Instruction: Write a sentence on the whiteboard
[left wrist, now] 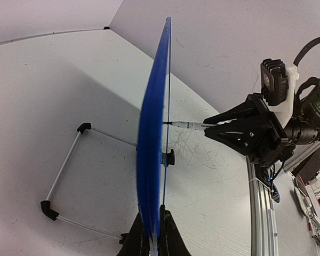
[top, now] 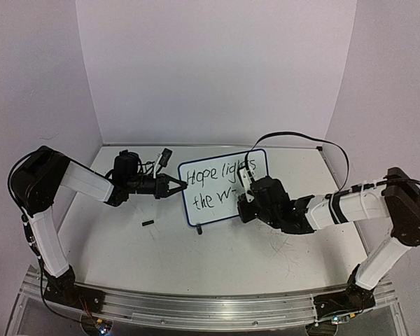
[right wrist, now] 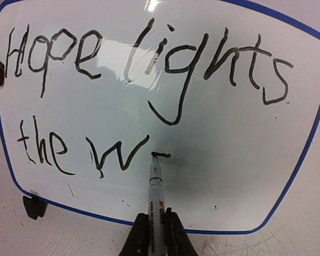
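Your right tool (right wrist: 156, 223) is closed tight on a marker (right wrist: 156, 184), gripping its barrel low down so that the tip points away from the wrist. The tip is touching the face of the whiteboard (right wrist: 240, 160), at a short dark stroke just right of the "w". The writing on the board reads "Hope lights" on the top line and "the w" below it.

Your left tool (left wrist: 154, 228) is clamped on the board's blue rim, one finger on each side of the edge, which is the board's left edge as the top camera sees it.

The whiteboard stands tilted up on its wire stand (left wrist: 64, 165), near the middle of the bench (top: 217, 255) and between your two arms. A small black piece (top: 148, 224) lies on the bench in front of the left tool, apart from the board.
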Robot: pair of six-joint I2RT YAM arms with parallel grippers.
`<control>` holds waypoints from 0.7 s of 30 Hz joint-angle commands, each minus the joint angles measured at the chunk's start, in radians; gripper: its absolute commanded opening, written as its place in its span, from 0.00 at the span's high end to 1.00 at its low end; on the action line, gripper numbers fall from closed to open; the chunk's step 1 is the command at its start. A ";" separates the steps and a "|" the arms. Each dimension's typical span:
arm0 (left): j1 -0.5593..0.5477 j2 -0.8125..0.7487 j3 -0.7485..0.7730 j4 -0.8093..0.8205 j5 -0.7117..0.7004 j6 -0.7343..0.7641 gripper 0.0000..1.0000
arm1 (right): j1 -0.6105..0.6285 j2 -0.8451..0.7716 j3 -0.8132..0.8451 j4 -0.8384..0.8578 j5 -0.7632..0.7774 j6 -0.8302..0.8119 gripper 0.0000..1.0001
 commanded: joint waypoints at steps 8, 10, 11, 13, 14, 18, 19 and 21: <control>-0.014 0.008 0.003 -0.105 -0.046 0.077 1.00 | 0.015 -0.001 -0.005 -0.049 -0.017 0.015 1.00; -0.014 0.011 0.003 -0.105 -0.046 0.076 1.00 | 0.015 -0.005 -0.011 -0.057 0.004 0.020 1.00; -0.014 0.012 0.004 -0.105 -0.045 0.076 1.00 | 0.013 -0.006 -0.011 -0.059 0.015 0.024 1.00; -0.014 0.013 0.007 -0.105 -0.043 0.075 1.00 | 0.010 -0.005 -0.006 -0.060 0.040 0.031 1.00; -0.014 0.012 0.007 -0.105 -0.043 0.075 1.00 | 0.008 -0.004 -0.003 -0.060 0.047 0.034 1.00; -0.014 0.009 0.004 -0.107 -0.045 0.075 1.00 | 0.001 -0.004 0.011 -0.053 0.079 0.037 1.00; -0.014 0.007 0.004 -0.107 -0.046 0.076 1.00 | -0.003 -0.007 0.012 -0.045 0.085 0.035 1.00; -0.014 0.009 0.004 -0.107 -0.046 0.077 1.00 | -0.009 -0.011 0.017 -0.034 0.096 0.031 1.00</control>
